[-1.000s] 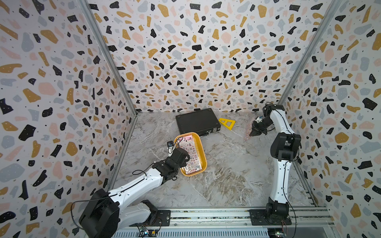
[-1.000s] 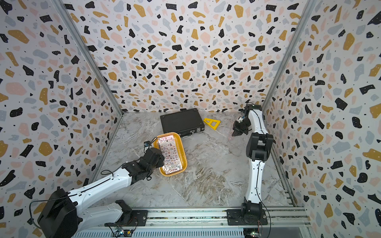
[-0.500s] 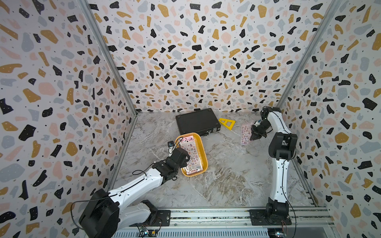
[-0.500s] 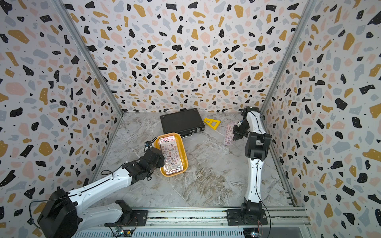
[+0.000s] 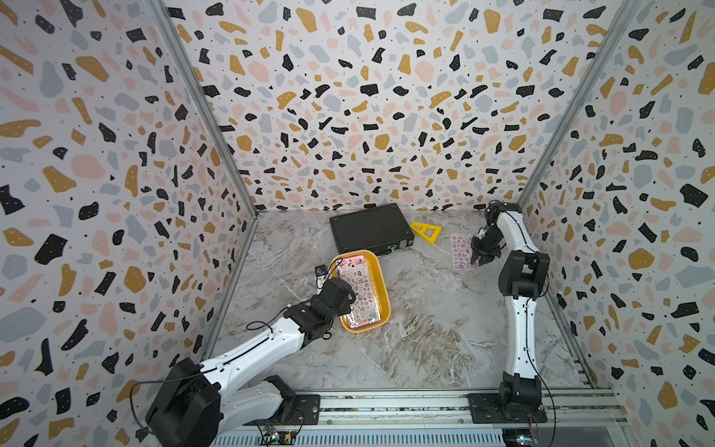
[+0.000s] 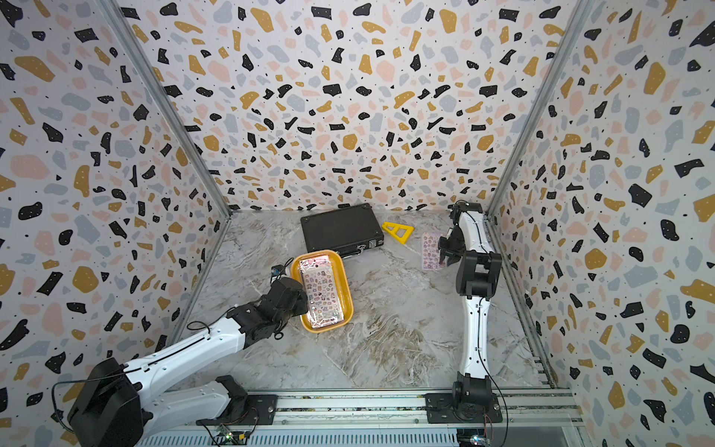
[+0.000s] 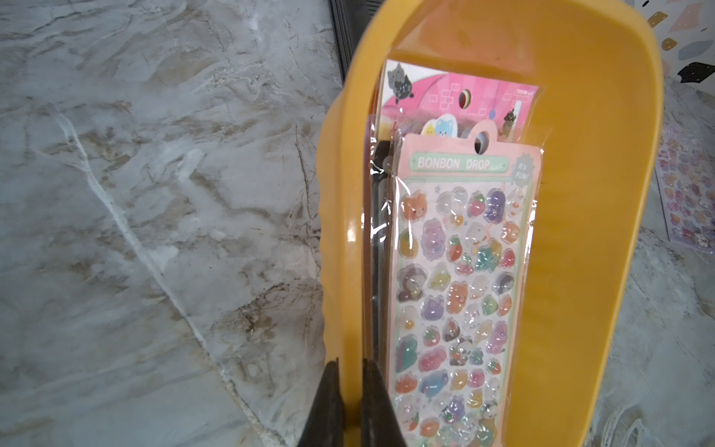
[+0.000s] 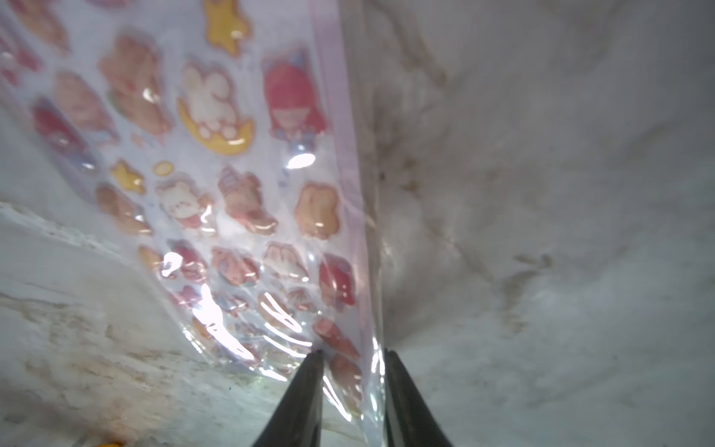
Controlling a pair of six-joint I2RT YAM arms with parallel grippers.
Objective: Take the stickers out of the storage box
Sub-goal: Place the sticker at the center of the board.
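Observation:
The storage box (image 5: 383,284) (image 6: 347,286), a shallow yellow-orange tray, lies left of the floor's middle with a stack of stickers (image 5: 360,294) (image 6: 321,294) (image 7: 460,290) in it. My left gripper (image 5: 341,298) (image 7: 350,365) is shut on the box's left rim (image 7: 340,240), one finger outside and one inside. One purple sticker sheet (image 5: 461,250) (image 6: 430,250) (image 8: 232,174) lies flat on the marble at the right. My right gripper (image 5: 481,260) (image 8: 352,356) stands open at its near right corner; the wrapper's edge lies loose between the fingers.
A black briefcase (image 5: 369,228) (image 6: 340,228) lies shut at the back, just behind the box. A yellow triangle ruler (image 5: 425,232) (image 6: 398,231) lies between it and the loose sheet. Patterned walls close in on three sides; the right wall is close behind the right arm.
The right gripper lowered the purple sheet onto the marble and its jaws parted, letting it go. The left gripper and the box stayed still.

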